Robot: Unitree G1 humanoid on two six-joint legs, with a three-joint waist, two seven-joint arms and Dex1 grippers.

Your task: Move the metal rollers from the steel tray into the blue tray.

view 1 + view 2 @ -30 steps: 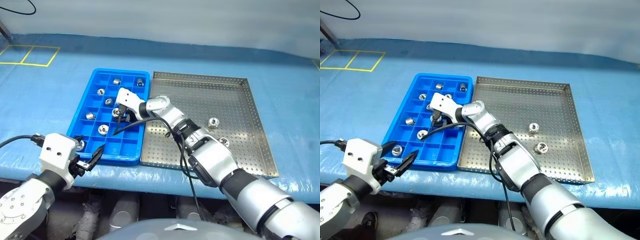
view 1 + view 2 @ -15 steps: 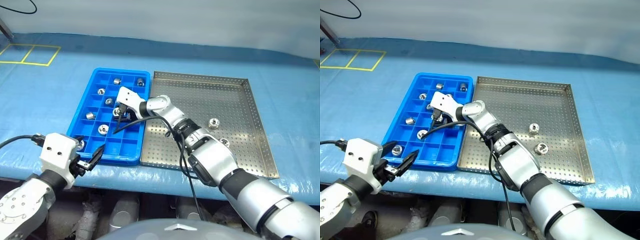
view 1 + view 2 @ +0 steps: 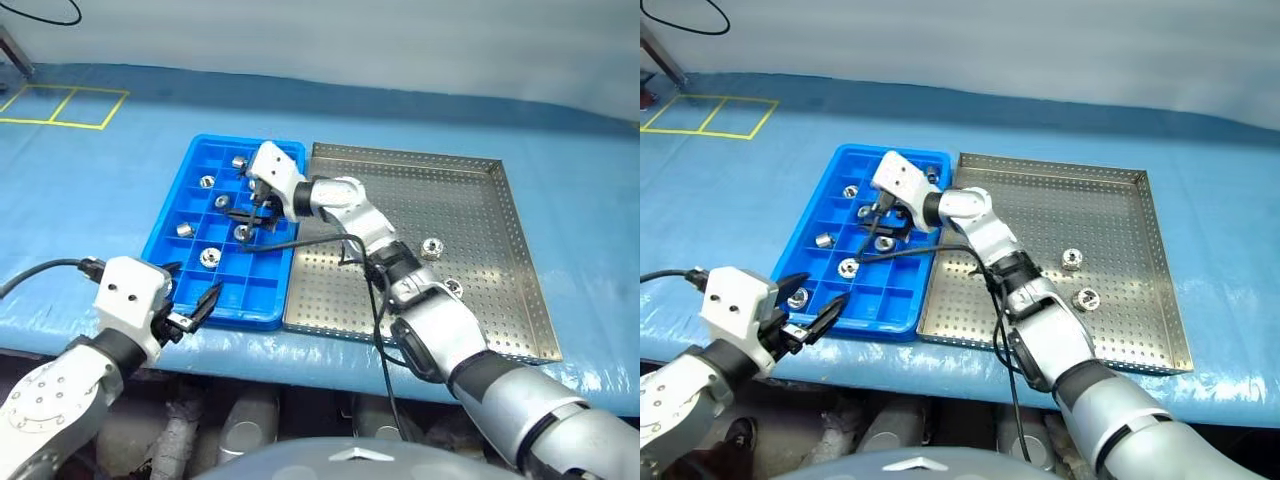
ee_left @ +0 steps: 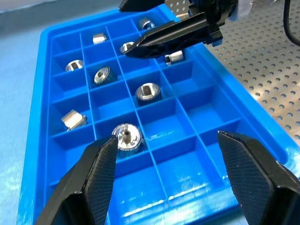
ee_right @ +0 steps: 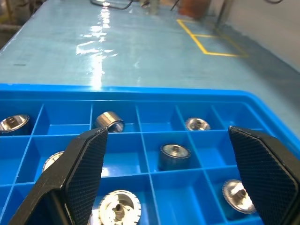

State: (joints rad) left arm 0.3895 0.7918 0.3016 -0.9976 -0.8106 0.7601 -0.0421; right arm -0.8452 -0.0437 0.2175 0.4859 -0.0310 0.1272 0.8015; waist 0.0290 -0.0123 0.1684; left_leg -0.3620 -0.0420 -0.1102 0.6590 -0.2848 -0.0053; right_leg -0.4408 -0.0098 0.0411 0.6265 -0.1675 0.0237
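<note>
The right gripper [image 3: 246, 213] now sits higher and farther back over the blue tray [image 3: 160, 232] than a second ago, when it reached down into a middle compartment. Its fingers, then closed on a roller, now stand wide apart with nothing between them. A roller [image 3: 241, 233] lies free in the compartment just below the gripper. The right forearm is raised a little, still reaching across the steel tray [image 3: 470, 300]. The left gripper [image 3: 190, 303] is a little farther in over the near edge of the blue tray, its fingers spread as before.
</note>
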